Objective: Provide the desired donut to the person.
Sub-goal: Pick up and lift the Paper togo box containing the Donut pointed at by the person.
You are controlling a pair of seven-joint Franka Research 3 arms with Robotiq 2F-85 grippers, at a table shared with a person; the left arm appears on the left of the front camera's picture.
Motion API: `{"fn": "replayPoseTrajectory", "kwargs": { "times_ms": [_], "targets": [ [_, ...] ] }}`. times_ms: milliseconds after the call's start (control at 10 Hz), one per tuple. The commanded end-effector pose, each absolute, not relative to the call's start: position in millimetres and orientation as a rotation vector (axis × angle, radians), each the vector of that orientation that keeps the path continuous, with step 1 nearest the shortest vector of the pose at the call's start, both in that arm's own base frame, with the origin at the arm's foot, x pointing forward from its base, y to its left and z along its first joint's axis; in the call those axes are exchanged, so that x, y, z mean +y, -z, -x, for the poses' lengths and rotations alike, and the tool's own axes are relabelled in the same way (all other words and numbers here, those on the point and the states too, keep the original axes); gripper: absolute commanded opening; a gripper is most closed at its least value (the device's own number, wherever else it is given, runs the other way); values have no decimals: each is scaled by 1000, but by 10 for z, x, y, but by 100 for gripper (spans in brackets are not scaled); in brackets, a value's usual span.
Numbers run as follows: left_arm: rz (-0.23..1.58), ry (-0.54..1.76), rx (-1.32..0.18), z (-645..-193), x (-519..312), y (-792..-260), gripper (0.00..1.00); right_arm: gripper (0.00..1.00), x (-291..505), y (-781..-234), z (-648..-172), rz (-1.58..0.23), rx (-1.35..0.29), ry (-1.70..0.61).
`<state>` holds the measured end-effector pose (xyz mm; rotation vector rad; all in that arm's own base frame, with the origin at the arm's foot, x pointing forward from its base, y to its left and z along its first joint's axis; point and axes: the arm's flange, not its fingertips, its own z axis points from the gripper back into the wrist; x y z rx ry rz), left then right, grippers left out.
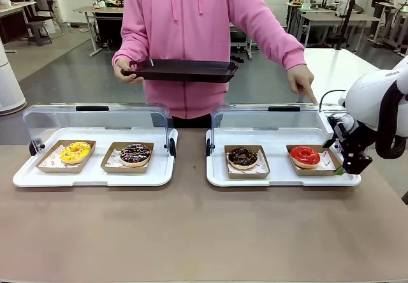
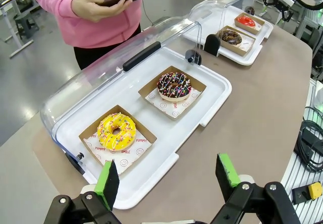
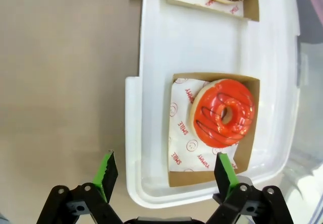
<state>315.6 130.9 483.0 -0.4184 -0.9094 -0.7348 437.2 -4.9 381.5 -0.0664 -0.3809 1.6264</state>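
The person [image 1: 191,21] in a pink hoodie stands at the far side and holds a black tray [image 1: 185,71] in one hand. Their other hand [image 1: 303,80] points a finger down at the red-glazed donut [image 1: 305,156], which lies in a cardboard tray at the right end of the right white tray [image 1: 280,182]. My right gripper [image 1: 347,163] hovers open just right of that donut, above the tray's edge. In the right wrist view the red donut [image 3: 223,113] lies ahead of the right gripper [image 3: 166,171], nearer its right finger. My left gripper [image 2: 168,176] is open above the table, near the left white tray [image 2: 202,120].
A chocolate donut [image 1: 243,157] sits left of the red one. The left tray [image 1: 89,181] holds a yellow donut [image 1: 75,152] and a sprinkled chocolate donut [image 1: 135,154]. Clear lids [image 1: 95,114] stand open behind both trays. Bare brown tabletop [image 1: 191,232] lies in front.
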Motion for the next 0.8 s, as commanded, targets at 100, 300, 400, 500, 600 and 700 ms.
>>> {"fn": "replayPoseTrajectory", "kwargs": {
  "times_ms": [100, 300, 400, 500, 600, 700],
  "targets": [
    [428, 725, -919, -3164, 1313, -4843, 100, 100, -299, -3650, -4913, -44, -304, -1592],
    [428, 725, -919, -3164, 1313, -4843, 100, 100, -322, -3547, -4983, -21, -272, -1596],
    [428, 725, -919, -3164, 1313, -4843, 100, 100, -330, -3507, -4994, -16, -265, -1602],
    [428, 725, -919, -3164, 1313, -4843, 100, 100, -344, -3460, -5005, -4, -252, -1593],
    [428, 725, -919, -3164, 1313, -4843, 100, 100, -368, -3421, -4987, -6, -263, -1592],
    [428, 725, -919, -3164, 1313, -4843, 100, 100, -375, -3377, -4981, 3, -265, -1579]
  ]
}}
